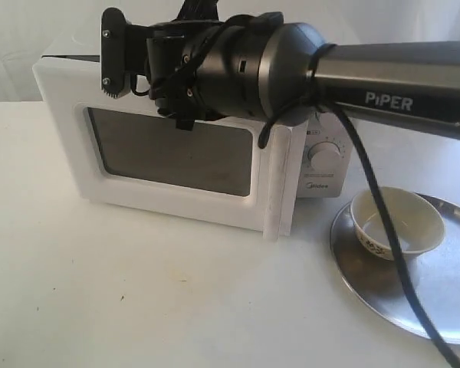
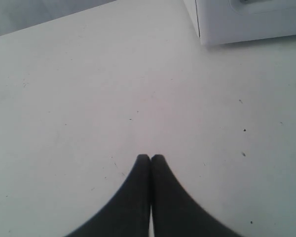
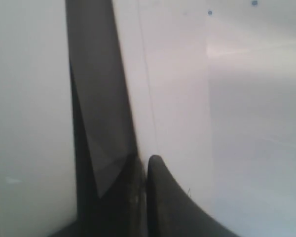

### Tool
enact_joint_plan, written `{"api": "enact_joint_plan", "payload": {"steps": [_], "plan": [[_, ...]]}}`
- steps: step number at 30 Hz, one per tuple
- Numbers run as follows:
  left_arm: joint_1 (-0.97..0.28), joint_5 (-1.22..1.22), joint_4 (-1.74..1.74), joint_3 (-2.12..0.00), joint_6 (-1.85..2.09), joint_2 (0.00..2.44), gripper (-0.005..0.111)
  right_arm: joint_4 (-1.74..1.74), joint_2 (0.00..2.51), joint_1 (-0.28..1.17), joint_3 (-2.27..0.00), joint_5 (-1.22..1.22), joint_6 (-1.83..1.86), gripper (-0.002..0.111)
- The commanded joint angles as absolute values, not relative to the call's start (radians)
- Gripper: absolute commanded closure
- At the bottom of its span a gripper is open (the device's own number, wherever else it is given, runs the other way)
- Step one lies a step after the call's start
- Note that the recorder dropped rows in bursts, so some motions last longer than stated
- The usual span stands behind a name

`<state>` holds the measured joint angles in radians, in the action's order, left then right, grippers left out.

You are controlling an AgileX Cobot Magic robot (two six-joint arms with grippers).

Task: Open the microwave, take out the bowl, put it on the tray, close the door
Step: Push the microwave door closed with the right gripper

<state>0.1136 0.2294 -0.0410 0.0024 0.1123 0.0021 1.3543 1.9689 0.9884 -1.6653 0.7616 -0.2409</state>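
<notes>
The white microwave (image 1: 323, 162) stands at the back of the table. Its door (image 1: 61, 142), with a dark window and a vertical bar handle (image 1: 274, 192), stands partly open. The cream bowl (image 1: 399, 222) sits upright on the silver tray (image 1: 414, 303) to the right of the microwave. My right gripper (image 1: 111, 57) reaches across to the door's top edge, fingers together and holding nothing. In the right wrist view the right gripper (image 3: 147, 159) is shut against a white panel beside a dark strip. My left gripper (image 2: 150, 157) hangs shut over bare table.
The right arm's black cable (image 1: 391, 253) hangs down across the bowl and tray. A bottom corner of the microwave (image 2: 246, 22) shows in the left wrist view, well ahead of the fingertips. White table (image 1: 138, 291) spreads in front of the microwave.
</notes>
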Motion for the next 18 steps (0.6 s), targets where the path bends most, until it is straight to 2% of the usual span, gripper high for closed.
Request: {"api": "enact_joint_plan", "payload": {"steps": [1, 5, 9, 14, 18], "plan": [[0.108, 0.232, -0.033, 0.0, 0.109, 0.0, 0.107, 1.528, 1.96, 0.868, -1.686, 0.772, -0.369, 0.108], [0.108, 0.232, -0.033, 0.0, 0.109, 0.0, 0.107, 1.186, 1.786, 0.921, -1.686, 0.5, -0.343, 0.108], [0.108, 0.232, -0.033, 0.0, 0.109, 0.0, 0.107, 1.176, 1.693, 0.958, -1.686, 0.565, -0.319, 0.108], [0.108, 0.232, -0.033, 0.0, 0.109, 0.0, 0.107, 0.969, 1.715, 0.958, -1.629, 0.69, -0.05, 0.108], [0.108, 0.232, -0.033, 0.0, 0.109, 0.0, 0.107, 1.214, 1.777, 0.958, -1.524, 0.611, -0.023, 0.108]]}}
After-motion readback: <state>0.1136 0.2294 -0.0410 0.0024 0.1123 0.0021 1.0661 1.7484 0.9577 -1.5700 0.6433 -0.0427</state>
